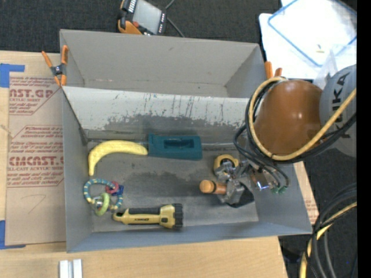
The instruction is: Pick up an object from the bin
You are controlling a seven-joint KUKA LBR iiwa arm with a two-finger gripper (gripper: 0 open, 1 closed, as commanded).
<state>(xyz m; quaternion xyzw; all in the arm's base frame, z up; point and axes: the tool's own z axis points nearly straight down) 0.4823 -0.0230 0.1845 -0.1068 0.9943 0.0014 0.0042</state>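
Note:
My gripper is low in the bin's right part, near the floor. A small orange-brown rounded piece lies just at its left side, touching or nearly touching it. Right behind the gripper sits a yellowish ring-shaped thing, partly hidden by the gripper's body. Whether the orange piece is held I cannot tell.
A teal rectangular block lies by the back wall, with a yellow banana to its left. A multicoloured ring toy and a yellow-and-black flashlight-like tool lie at the front left. The arm's brown cover and cables overhang the right rim.

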